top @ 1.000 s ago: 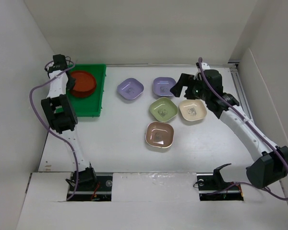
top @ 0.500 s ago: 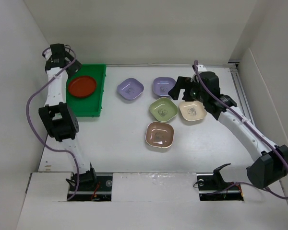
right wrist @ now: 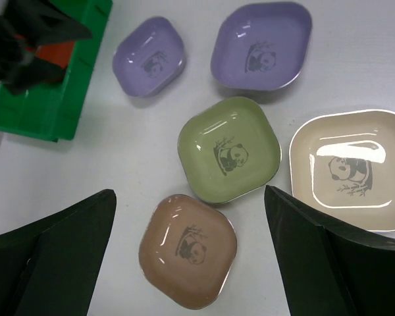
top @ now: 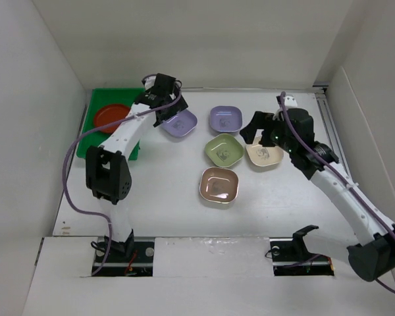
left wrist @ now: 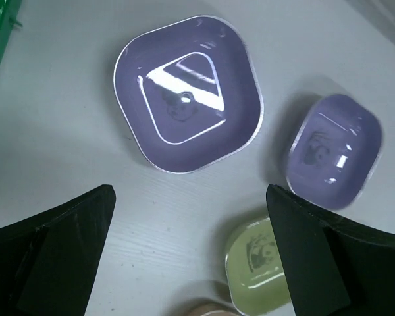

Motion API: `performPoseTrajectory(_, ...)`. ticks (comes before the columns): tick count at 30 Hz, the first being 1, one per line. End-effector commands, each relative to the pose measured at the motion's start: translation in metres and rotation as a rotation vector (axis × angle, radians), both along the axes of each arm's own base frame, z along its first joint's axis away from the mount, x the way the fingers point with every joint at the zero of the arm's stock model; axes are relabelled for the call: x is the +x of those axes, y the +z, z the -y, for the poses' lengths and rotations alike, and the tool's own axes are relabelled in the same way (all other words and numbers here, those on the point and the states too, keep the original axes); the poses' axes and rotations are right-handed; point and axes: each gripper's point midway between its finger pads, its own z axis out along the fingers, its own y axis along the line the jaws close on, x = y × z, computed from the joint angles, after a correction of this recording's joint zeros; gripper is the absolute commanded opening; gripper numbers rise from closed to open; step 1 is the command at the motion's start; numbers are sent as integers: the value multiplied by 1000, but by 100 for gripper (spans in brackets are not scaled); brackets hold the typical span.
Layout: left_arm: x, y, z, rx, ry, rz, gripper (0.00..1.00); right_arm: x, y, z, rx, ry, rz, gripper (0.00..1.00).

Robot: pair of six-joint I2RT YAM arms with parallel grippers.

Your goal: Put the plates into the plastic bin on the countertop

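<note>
Top: red plate (top: 110,116) sits in bin (top: 89,146); five plates lie on desk (top: 164,191).
Left wrist: left fingers (left wrist: 189,191) open, empty, over lavender plate (left wrist: 187,102). Best to drop straight and pinch its near rim.
Right wrist: right fingers (right wrist: 189,192) open, empty, above cream plate (right wrist: 229,150).

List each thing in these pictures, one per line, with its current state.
left gripper: open, empty
right gripper: open, empty
plastic bin: holds one visible plate
red-brown plate: flat inside bin
left lavender plate: on countertop, below left gripper
right lavender plate: on countertop, outside bin
green plate: on countertop, outside bin
cream plate: on countertop, outside bin
pinkish-tan plate: on countertop, outside bin
</note>
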Motion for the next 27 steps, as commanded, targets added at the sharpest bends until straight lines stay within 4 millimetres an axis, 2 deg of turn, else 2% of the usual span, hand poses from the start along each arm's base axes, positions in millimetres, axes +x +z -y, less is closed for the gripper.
performPoseTrajectory(1,15,-27,-8,-57,135,-29,100,-10,35,5,43,-14,95,100)
performPoseTrajectory(3,14,-41,-1,-58,147,-70,100,-16,35,5,47,-4,94,100)
performPoseTrajectory(6,16,-70,-5,-46,202,-117,100,-24,37,5,60,17,103,100)
performPoseTrajectory(9,16,-98,-6,-37,235,-162,100,-27,31,6,55,31,96,100)
performPoseTrajectory(11,16,-119,-7,-18,252,-194,97,-28,30,9,58,29,94,100)
performPoseTrajectory(12,19,-122,-6,-24,263,-198,94,-28,30,9,58,29,94,100)
performPoseTrajectory(13,18,-128,-6,-19,264,-208,90,-31,33,8,65,39,103,100)
performPoseTrajectory(14,20,-132,-5,-16,264,-213,78,-33,32,7,65,48,93,100)
performPoseTrajectory(15,20,-142,-5,-12,272,-231,73,-34,34,7,68,48,101,100)
performPoseTrajectory(17,21,-149,-5,-13,280,-240,71,-36,35,11,67,39,99,100)
performPoseTrajectory(20,19,-163,-11,-5,299,-266,52,-39,40,17,64,31,118,100)
performPoseTrajectory(21,20,-167,-16,-2,310,-274,44,-41,41,21,64,22,119,100)
performPoseTrajectory(22,22,-167,-21,-3,319,-274,25,-41,41,21,64,22,119,100)
performPoseTrajectory(23,21,-172,-21,1,320,-282,16,-43,44,20,70,31,127,100)
performPoseTrajectory(25,29,-156,-28,4,339,-252,0,-42,42,24,59,23,122,100)
performPoseTrajectory(26,32,-150,-32,22,355,-234,0,-42,42,24,59,23,122,100)
performPoseTrajectory(27,39,-133,-32,11,359,-194,0,-42,42,24,59,23,122,100)
